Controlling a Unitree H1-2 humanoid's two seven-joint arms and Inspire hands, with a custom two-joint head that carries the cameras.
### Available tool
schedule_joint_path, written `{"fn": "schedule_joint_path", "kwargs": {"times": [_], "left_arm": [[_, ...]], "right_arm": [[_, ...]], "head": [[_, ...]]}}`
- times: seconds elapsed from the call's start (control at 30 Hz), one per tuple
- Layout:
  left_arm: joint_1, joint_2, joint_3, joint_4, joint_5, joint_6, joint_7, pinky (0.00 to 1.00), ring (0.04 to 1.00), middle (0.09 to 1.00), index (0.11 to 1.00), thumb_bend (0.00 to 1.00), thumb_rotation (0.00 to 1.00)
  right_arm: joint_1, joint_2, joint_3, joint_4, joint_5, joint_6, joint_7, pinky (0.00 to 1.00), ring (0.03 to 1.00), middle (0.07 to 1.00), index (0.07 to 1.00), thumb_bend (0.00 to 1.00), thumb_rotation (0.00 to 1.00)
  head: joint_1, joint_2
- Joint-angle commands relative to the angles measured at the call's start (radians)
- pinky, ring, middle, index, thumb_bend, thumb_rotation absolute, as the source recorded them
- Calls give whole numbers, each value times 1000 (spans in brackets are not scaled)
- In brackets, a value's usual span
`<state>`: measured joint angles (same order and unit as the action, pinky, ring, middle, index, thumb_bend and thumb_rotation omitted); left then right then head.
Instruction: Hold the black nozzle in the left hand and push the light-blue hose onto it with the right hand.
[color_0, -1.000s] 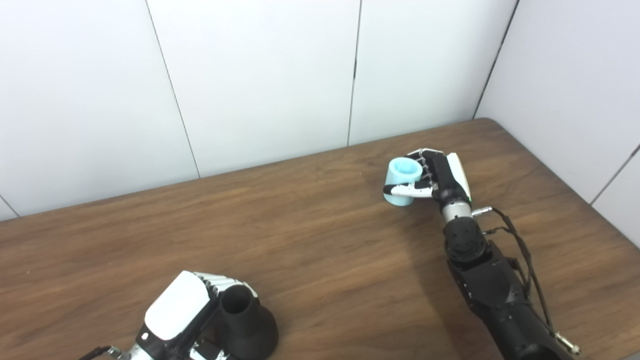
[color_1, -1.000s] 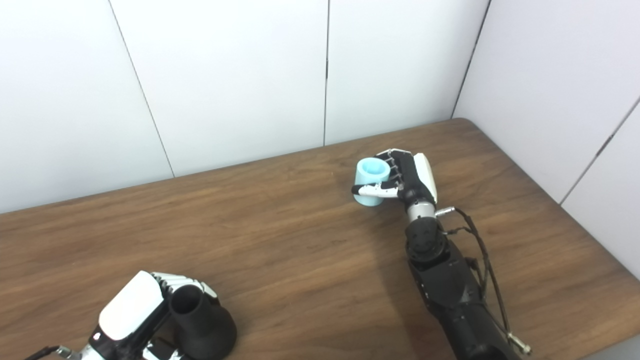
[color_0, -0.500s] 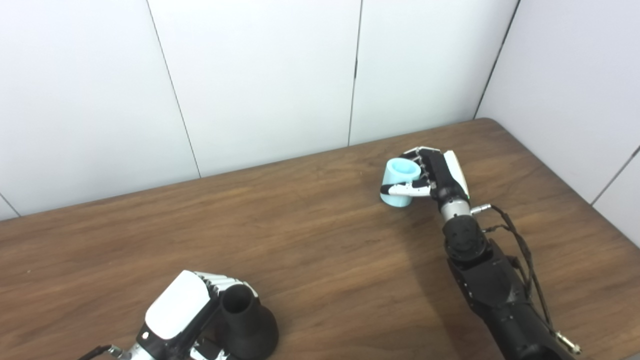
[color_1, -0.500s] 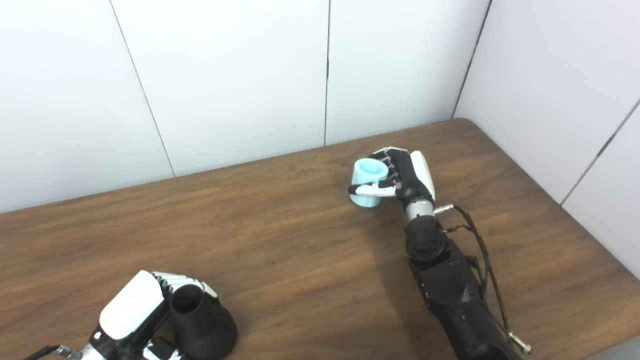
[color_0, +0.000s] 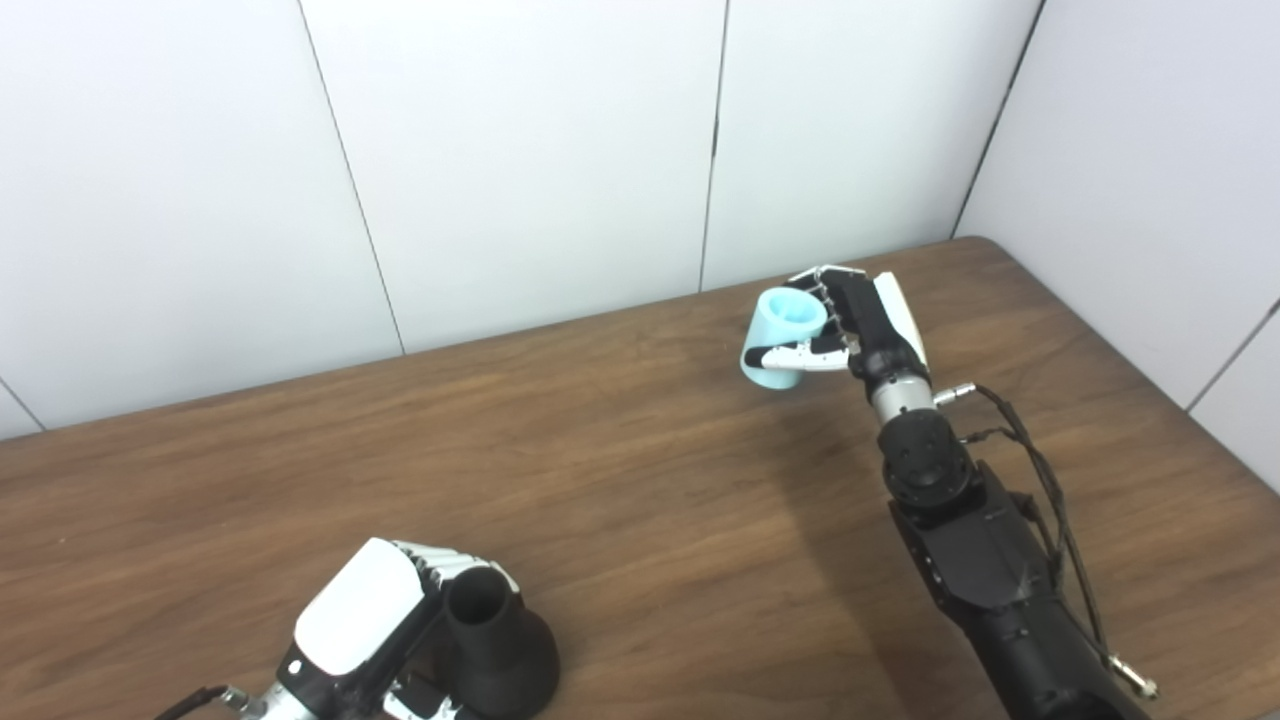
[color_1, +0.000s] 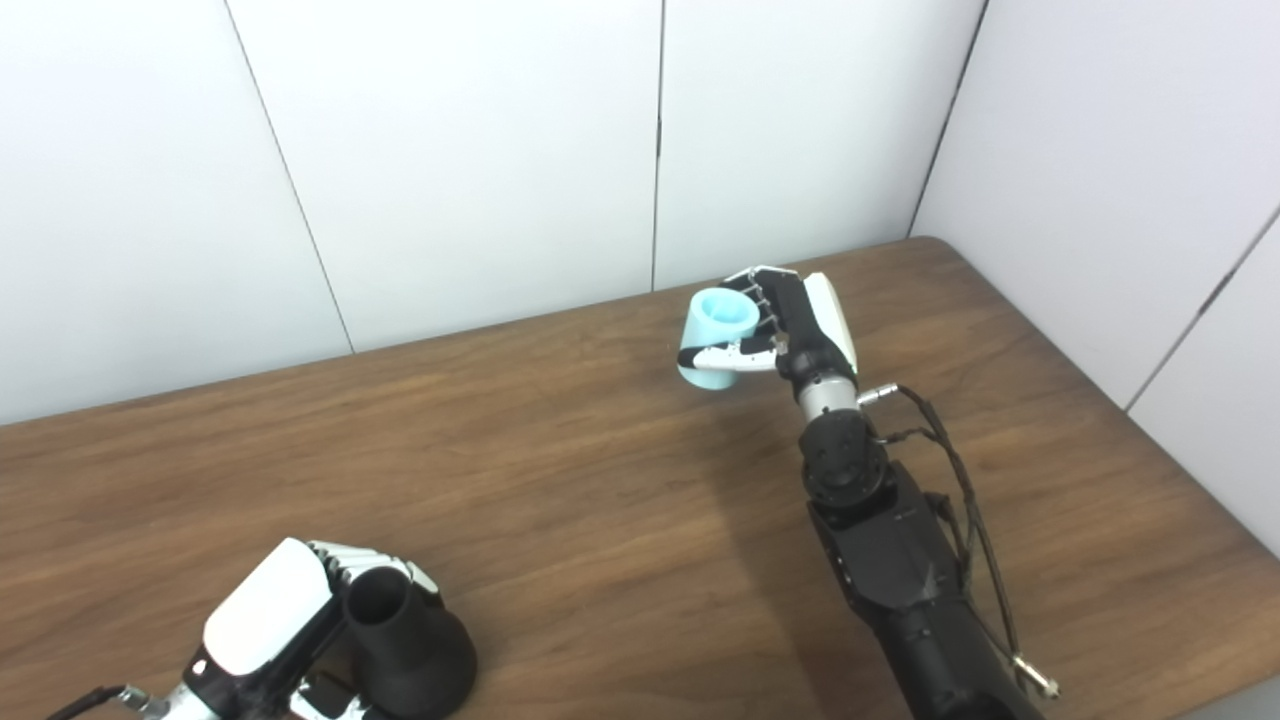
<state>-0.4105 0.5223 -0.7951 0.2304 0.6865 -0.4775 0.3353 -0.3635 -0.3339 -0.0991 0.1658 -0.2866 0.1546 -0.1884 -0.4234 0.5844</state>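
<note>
In the left eye view, your right hand (color_0: 862, 330) is wrapped around the light-blue hose (color_0: 783, 338), a short open tube: the thumb crosses its front and the fingers curl round the far side, so it is clamped on the hose. The tube tilts a little, its open mouth facing up and toward the wall. It looks clear of the wooden table (color_0: 640, 480), though a small gap under it is hard to confirm from here. Your left hand (color_0: 365, 630) sits at the near edge, well apart from the right, with its fingers closed round the neck of the black nozzle (color_0: 492, 645). The nozzle's flared base rests on the table and its open throat points up.

In the right eye view you see the same layout from a little to the side. The hose is pinned by the thumb near its lower half, and the nozzle stands upright against the left hand's palm. Nothing lies on the table between the two hands.

I judge both grasps made and the carry toward the nozzle in hand; the mating has not begun. Next you need to bring the hose across and toward you, turn it so one open end faces the nozzle's throat, line the two axes up, then press on while the left hand braces the nozzle against tipping.
</note>
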Motion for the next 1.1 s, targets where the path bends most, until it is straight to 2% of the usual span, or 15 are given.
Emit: {"fn": "schedule_joint_path", "kwargs": {"times": [0.0,0.1,0.27,0.33,0.37,0.47,0.53,0.63,0.77,0.83,1.07], "left_arm": [[32,4,-23,46,16,8,-11,300,391,466,501,523,0],[32,3,-22,46,16,8,-13,303,394,463,504,522,0],[31,1,-23,47,14,8,-8,284,375,455,509,522,0],[31,0,-21,47,16,8,-15,276,364,454,510,522,0],[30,-1,-22,48,16,8,-17,287,380,464,502,522,0],[28,-3,-27,52,10,8,-13,285,380,464,501,523,0],[27,-4,-31,55,6,8,-13,285,380,462,503,522,0],[26,-6,-32,58,4,8,-22,273,362,454,509,521,0],[26,-11,-29,60,3,8,-29,307,397,462,504,522,0],[26,-13,-27,63,1,8,-34,300,389,459,508,522,0],[22,-18,-33,75,3,8,-25,285,373,452,510,521,0]], "right_arm": [[-41,-26,8,-57,-17,-21,11,358,456,486,489,524,0],[-37,-26,17,-86,-25,-9,27,403,481,492,485,523,0],[-25,-14,36,-179,-48,41,61,301,406,483,492,524,0],[-22,-10,45,-217,-54,53,79,325,415,479,495,523,0],[-21,-8,50,-237,-56,62,88,265,360,461,508,522,0],[-18,-3,63,-292,-58,89,119,198,296,452,516,520,0],[-16,1,71,-327,-60,103,140,191,292,458,512,521,0],[-11,6,84,-375,-65,124,167,145,230,452,518,520,0],[-5,17,99,-439,-61,150,202,128,208,476,499,522,0],[-2,22,108,-469,-67,166,216,115,185,446,518,519,0],[10,52,134,-570,-60,210,267,145,231,463,510,522,0]], "head": [[-1,1],[2,2],[9,4],[10,4],[13,3],[18,4],[19,5],[25,6],[34,7],[36,6],[47,6]]}}
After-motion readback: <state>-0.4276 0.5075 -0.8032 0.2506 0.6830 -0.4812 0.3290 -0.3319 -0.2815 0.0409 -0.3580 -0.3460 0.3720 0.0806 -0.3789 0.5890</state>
